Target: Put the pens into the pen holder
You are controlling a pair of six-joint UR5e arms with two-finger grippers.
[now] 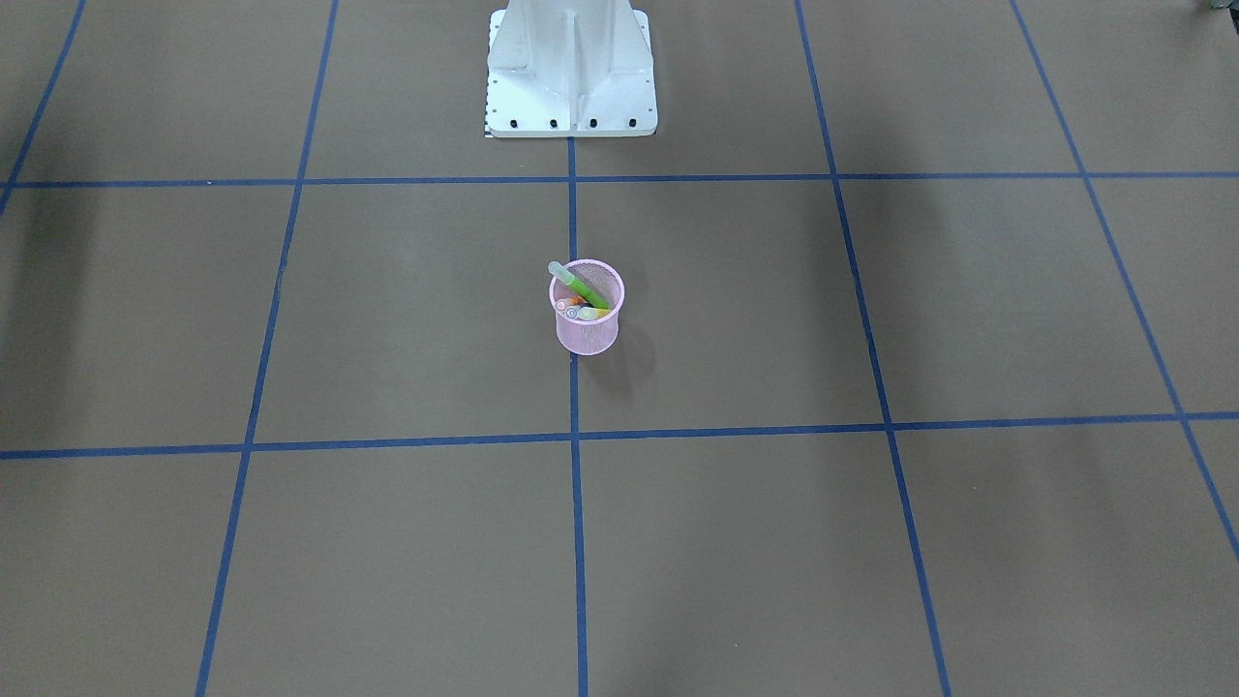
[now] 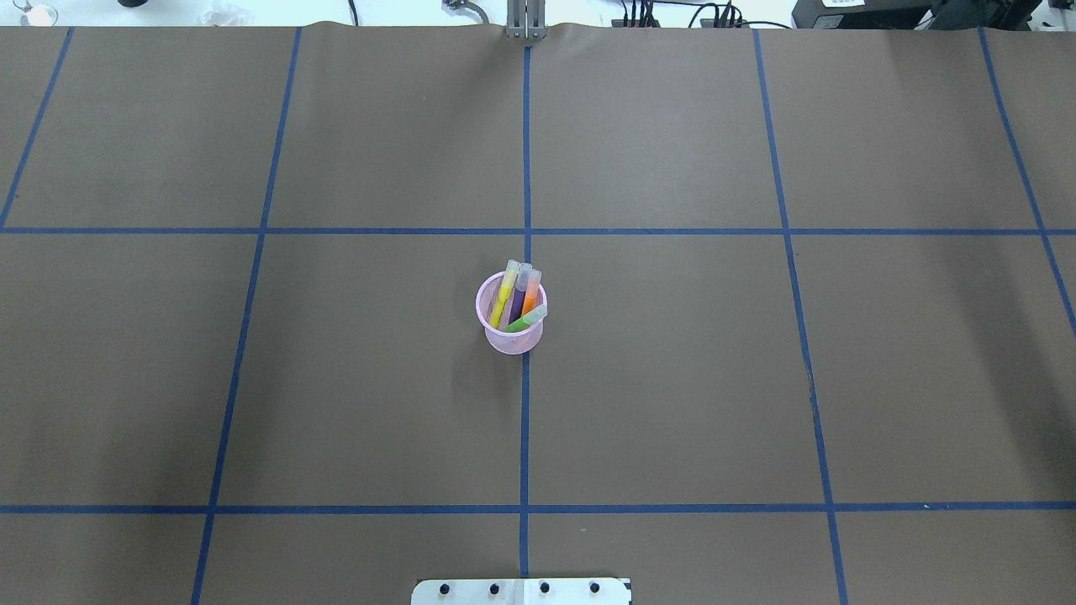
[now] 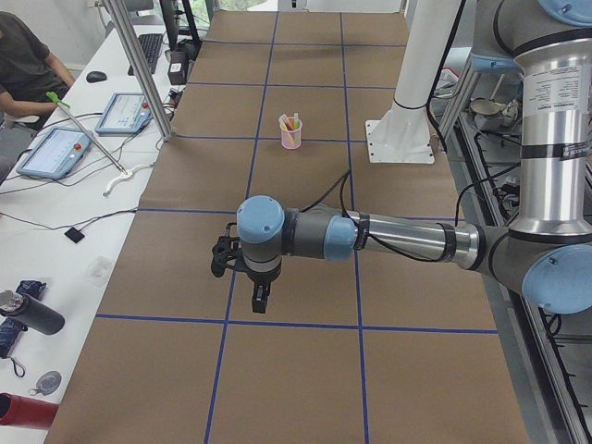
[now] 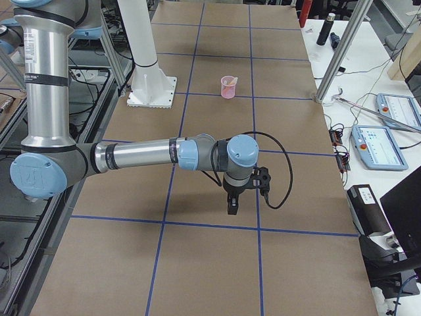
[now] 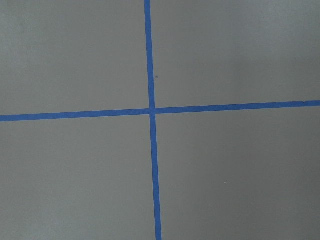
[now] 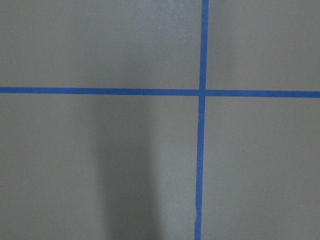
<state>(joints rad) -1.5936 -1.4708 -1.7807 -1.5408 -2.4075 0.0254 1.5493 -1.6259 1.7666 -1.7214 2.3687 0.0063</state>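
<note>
The pink mesh pen holder (image 2: 513, 336) stands upright at the middle of the table, on a blue tape line. Several pens lean inside it: a green one (image 2: 525, 320), an orange one (image 2: 530, 294), a purple one (image 2: 518, 302) and a yellow one (image 2: 503, 302). From the front, the green pen (image 1: 586, 287) lies slanted across the rim of the pen holder (image 1: 587, 334). My left gripper (image 3: 259, 308) hangs over the table far from the cup; whether it is open or shut I cannot tell. My right gripper (image 4: 231, 210) hangs likewise at the other end, state unclear.
The white pedestal (image 1: 571, 73) stands behind the cup. Blue tape lines (image 5: 151, 111) cross the brown table cover under both wrist cameras. A person (image 3: 23, 65) sits at a side desk with tablets (image 3: 55, 153) and cables. Metal posts (image 4: 339, 52) stand at the table's edge.
</note>
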